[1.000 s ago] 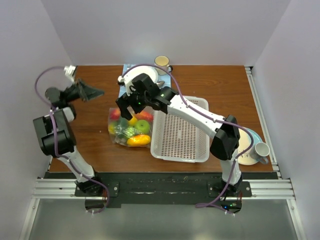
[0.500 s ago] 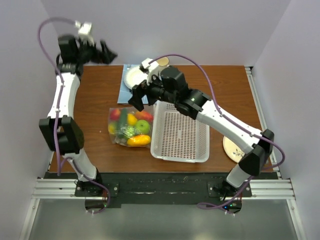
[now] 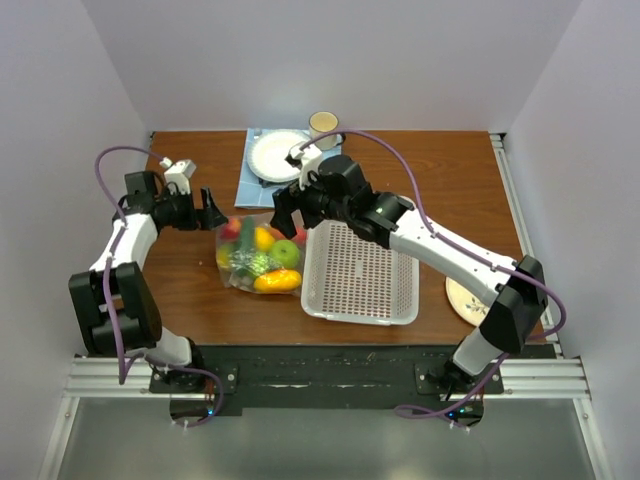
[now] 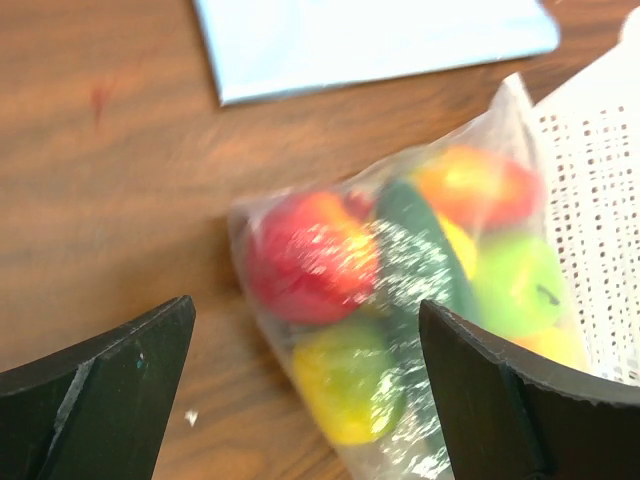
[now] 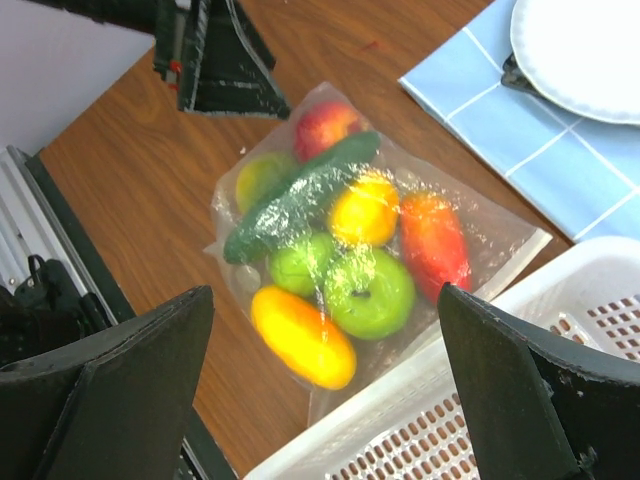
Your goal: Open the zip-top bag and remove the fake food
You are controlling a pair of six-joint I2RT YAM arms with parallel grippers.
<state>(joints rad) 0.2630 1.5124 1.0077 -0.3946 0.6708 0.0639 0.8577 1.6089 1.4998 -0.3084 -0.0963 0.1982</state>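
The zip-top bag (image 3: 258, 256) lies flat on the wooden table, left of the white basket (image 3: 362, 270), its right edge against the basket wall. It holds the fake food (image 5: 340, 260): green apples, a red apple, a yellow fruit, orange pieces and a dark green cucumber (image 5: 300, 195). The bag also shows in the left wrist view (image 4: 410, 290). My left gripper (image 3: 212, 209) is open, low at the bag's far left corner. My right gripper (image 3: 287, 210) is open above the bag's far right side. Neither holds anything.
A white plate (image 3: 279, 155) lies on a blue cloth (image 3: 249, 178) at the back, with a cup (image 3: 323, 124) behind it. A second plate (image 3: 466, 297) lies at the right, partly under my right arm. The white basket is empty.
My left arm has swung down from high at the back left to the bag's far left corner. My right gripper has risen a little.
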